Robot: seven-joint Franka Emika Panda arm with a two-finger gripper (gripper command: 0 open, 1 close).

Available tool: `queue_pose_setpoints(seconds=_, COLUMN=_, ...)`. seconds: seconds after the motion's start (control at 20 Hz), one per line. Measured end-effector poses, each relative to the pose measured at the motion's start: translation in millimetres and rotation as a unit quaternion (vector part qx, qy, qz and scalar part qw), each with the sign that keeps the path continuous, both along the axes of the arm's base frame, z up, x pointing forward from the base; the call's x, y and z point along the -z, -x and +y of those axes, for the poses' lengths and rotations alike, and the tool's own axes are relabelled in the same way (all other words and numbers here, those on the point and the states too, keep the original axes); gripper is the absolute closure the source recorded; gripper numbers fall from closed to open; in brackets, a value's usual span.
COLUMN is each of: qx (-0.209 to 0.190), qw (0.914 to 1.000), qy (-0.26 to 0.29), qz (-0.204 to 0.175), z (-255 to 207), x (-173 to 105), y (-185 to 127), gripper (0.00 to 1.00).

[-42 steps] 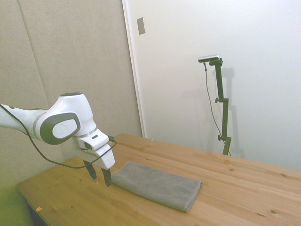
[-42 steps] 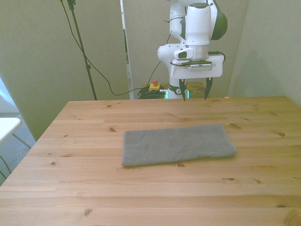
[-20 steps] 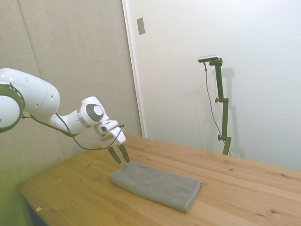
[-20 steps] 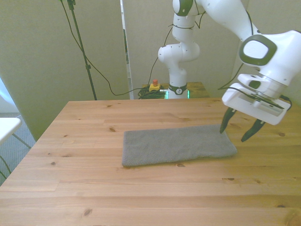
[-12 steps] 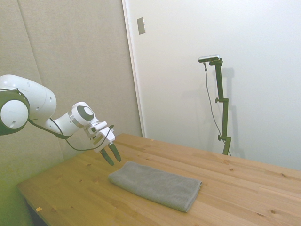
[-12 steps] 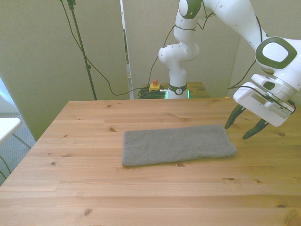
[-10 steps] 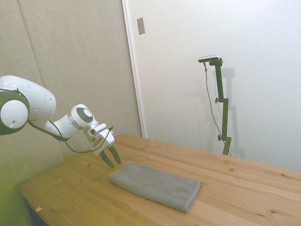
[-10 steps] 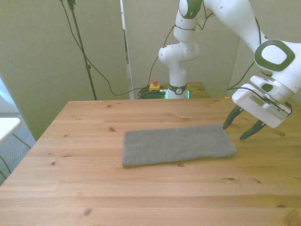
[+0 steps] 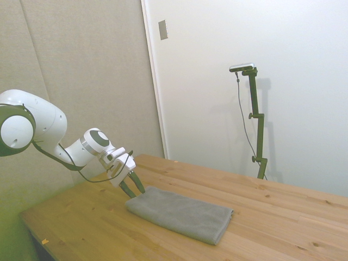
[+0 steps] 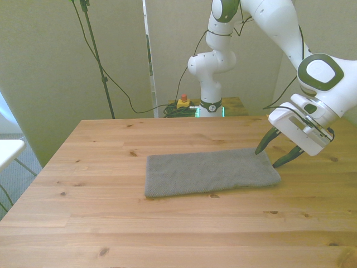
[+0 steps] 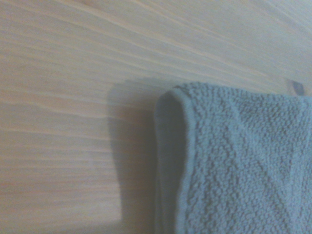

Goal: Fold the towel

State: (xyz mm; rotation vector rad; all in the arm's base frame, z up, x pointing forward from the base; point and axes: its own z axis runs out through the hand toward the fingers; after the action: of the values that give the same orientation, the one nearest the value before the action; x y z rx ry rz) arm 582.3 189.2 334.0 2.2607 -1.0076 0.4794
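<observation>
From the side, the grey towel (image 9: 182, 214) lies flat mid-table (image 9: 283, 217) with bare wood all round, the gripper (image 9: 132, 188) tilted, spread-fingered, at its left end; from the front it (image 10: 271, 156) straddles the right short edge; the wrist view shows that layered corner (image 11: 234, 161).

Towel (image 10: 212, 172) flat on table (image 10: 167, 234), gripper (image 10: 272, 157) at its end

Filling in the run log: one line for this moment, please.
stage: approach | gripper: open, at towel short end, front view's right | towel: flat on table, not gripped
</observation>
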Motion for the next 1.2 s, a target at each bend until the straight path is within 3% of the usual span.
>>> queue_pose_setpoints(seconds=0.55, qx=0.027, qw=0.9996, qy=0.005, qz=0.003, z=-42, x=1, y=-13, gripper=0.00)
queue_pose_setpoints(seconds=0.6, qx=0.027, qw=0.9996, qy=0.005, qz=0.004, z=-44, x=1, y=-14, gripper=1.00)
queue_pose_setpoints(seconds=1.2, qx=0.007, qw=0.9998, qy=-0.016, qz=-0.011, z=-38, x=0, y=-19, gripper=1.00)
